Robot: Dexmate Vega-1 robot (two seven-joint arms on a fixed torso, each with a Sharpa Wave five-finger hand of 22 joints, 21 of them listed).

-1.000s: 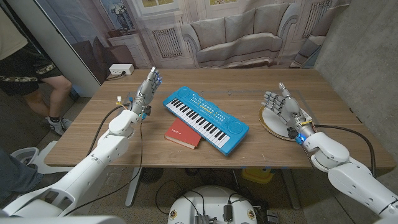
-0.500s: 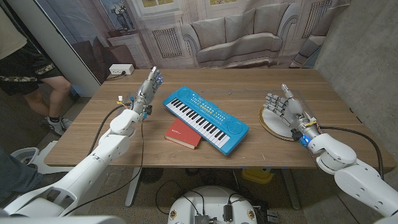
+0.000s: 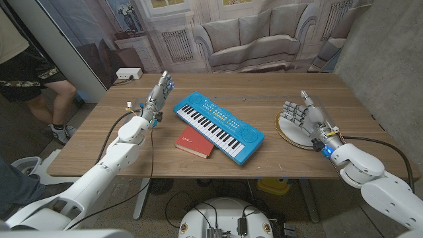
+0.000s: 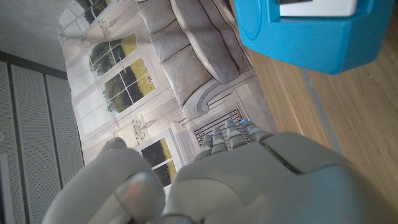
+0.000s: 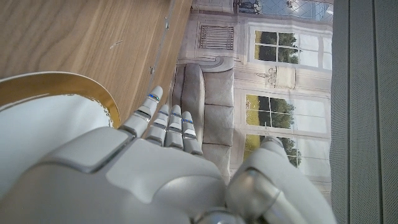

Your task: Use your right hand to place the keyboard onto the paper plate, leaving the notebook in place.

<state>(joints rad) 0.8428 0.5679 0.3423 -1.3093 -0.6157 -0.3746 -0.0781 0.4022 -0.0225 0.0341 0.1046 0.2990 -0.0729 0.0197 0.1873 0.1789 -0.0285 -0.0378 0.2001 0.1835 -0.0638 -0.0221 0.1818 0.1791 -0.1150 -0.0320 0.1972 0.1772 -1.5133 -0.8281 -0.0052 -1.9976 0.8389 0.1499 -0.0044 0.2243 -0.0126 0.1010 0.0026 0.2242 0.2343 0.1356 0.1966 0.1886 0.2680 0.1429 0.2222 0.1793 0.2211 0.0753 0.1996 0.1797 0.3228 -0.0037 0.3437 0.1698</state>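
Overall, wooden table (image 3: 277,86) before sofa-print backdrop (image 3: 251,33)

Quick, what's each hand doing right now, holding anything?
Left hand: open, holding nothing, left of the blue toy keyboard.
Right hand: open, empty, over the gold-rimmed white paper plate.

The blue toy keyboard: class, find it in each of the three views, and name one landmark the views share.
Head view: the blue toy keyboard lies slantwise at the middle of the wooden table, its near edge by a red notebook.
Left wrist view: one blue corner at the top right.
Right wrist view: not in it.
Shared landmark: the painted sofa backdrop behind the table.
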